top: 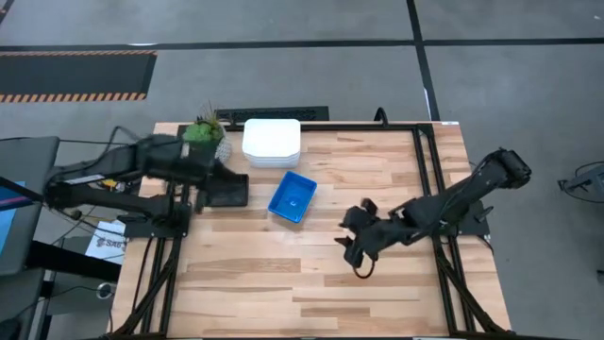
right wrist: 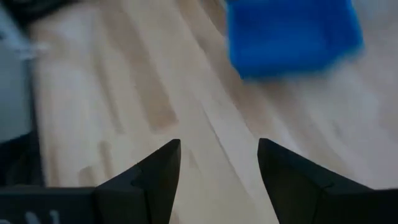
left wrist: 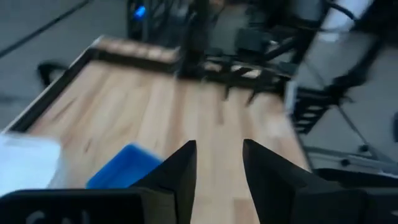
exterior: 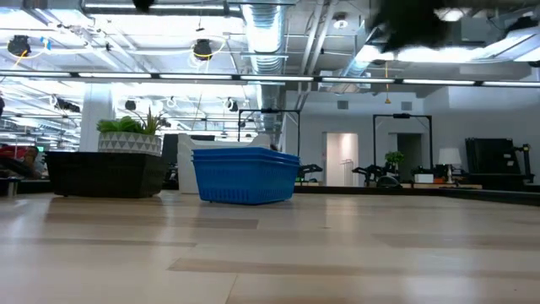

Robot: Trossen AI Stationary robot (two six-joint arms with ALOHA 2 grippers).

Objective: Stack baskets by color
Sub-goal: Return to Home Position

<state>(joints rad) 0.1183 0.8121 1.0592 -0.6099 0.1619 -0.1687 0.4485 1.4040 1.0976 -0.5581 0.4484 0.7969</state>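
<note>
Wooden surface [top: 283,283] carries three finished-looking piles. The white baskets [top: 272,142] sit at the far edge. The blue baskets [top: 293,196] lie just in front of them, turned at an angle. The black baskets [top: 226,188] are to the left of the blue pile, close to the potted plant [top: 203,131].

The left tool [left wrist: 217,144] has its fingers moderately apart with nothing between them, and it looks out over the blue pile. In the high view the left arm lies right over the black pile and beside the plant. The right tool [right wrist: 217,144] is spread wider and is also empty. It hangs over bare wood, to the right of the blue pile and apart from it.

With sorting apparently done, the main risk I see lies in the retreat. If the left arm swings sideways or low on its way home, a finger or the wrist could catch the rim of the black pile and drag or tip it. It could also knock the plant over. Lifting first should avoid both.

The right arm has more room. A sweep toward the middle could nudge the blue pile, which sits skewed in the open with nothing bracing it. Light nested plastic would slide easily on this wood.
</note>
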